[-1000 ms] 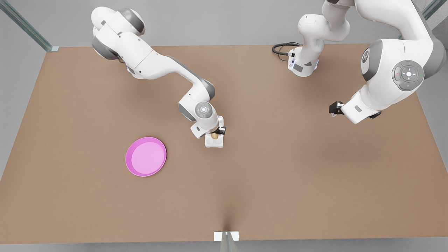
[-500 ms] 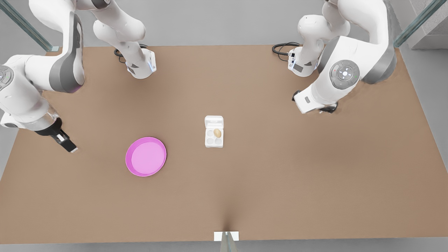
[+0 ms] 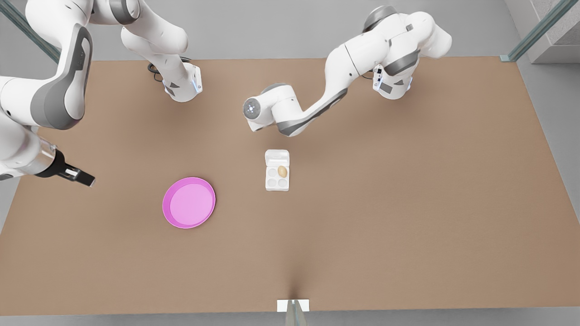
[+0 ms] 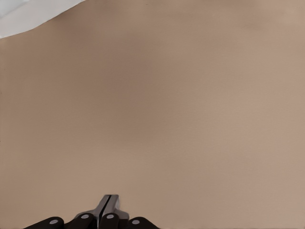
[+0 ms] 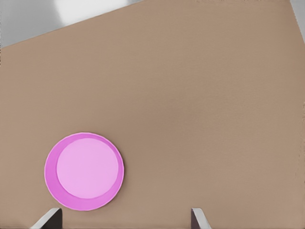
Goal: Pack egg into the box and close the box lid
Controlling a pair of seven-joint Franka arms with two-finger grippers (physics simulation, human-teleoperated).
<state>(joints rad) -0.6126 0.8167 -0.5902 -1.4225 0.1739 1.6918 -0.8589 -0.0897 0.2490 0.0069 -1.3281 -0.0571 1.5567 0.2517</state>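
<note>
Two arms over a brown table, front view first. The box sits near mid-table, the box lid laid open and flat on its far side. The egg rests in one of the four cups, in the row next to the lid, on the front view's right; the other three cups are bare. A pink plate lies apart from the box toward the front view's left. The right gripper hangs low at the front view's far left, beyond the plate and well apart from box and egg; from this angle I cannot tell how its jaws stand. The left arm reaches in from the front view's right, its wrist just beyond the far edge of the lid, not touching it as far as can be seen. Left wrist view: the left gripper has its jaws clenched together on nothing, with bare table under them and neither box nor egg near them. Right wrist view: the right gripper has its jaws released and spread wide with nothing between them. The pink plate lies on the table ahead, close by one fingertip.
</note>
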